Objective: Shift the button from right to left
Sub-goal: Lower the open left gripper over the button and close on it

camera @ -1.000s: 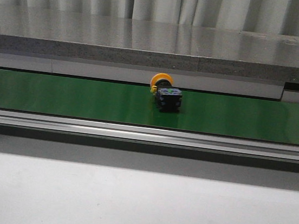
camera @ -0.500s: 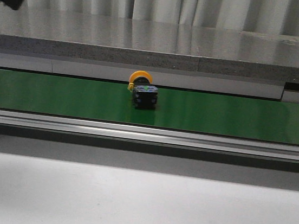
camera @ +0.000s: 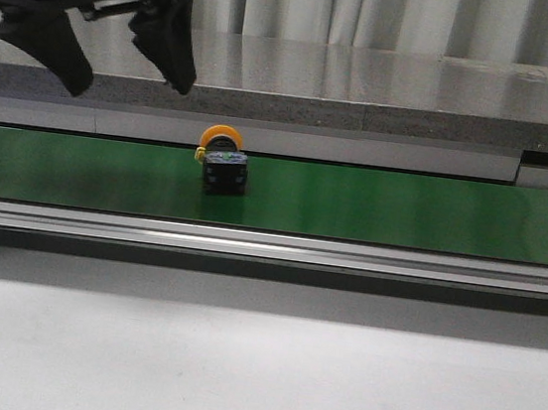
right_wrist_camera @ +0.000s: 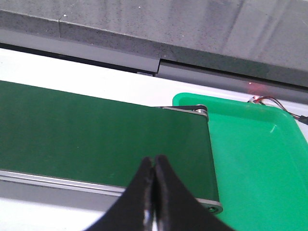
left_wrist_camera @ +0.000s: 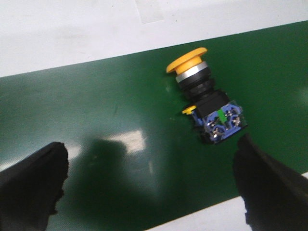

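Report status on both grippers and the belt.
Left gripper open, above the green conveyor belt. Right gripper shut, empty. Orange-capped push-button switch with black block lying on belt, untouched. Nothing in the way.

Green belt [camera: 403,209] lies bare around the button [camera: 223,166] (raised ledge [camera: 364,119] behind).

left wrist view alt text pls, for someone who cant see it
A push-button switch with an orange-yellow mushroom cap and black contact block lies on its side on a green conveyor belt. The left gripper is open above it, with its dark fingertips at the frame's lower corners.
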Robot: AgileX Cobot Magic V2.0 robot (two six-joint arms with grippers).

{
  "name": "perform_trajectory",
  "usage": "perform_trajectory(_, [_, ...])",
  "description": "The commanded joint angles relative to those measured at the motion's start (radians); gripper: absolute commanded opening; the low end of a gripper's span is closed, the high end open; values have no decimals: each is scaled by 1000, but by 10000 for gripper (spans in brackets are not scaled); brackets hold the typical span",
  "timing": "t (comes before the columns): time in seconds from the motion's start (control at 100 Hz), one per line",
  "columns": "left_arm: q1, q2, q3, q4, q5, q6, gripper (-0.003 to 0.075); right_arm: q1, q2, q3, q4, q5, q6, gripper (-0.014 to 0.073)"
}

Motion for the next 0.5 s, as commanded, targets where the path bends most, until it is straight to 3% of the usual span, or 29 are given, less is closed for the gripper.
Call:
perform_trajectory(0.0, [-20, -2, -61, -18, -60, -27, 656, 2, 2, -28, 3, -79, -9, -67])
perform_trajectory(0.49, [-37, 95, -113, 5, -88, -60, 656, 2, 2, -28, 3, -79, -9, -67])
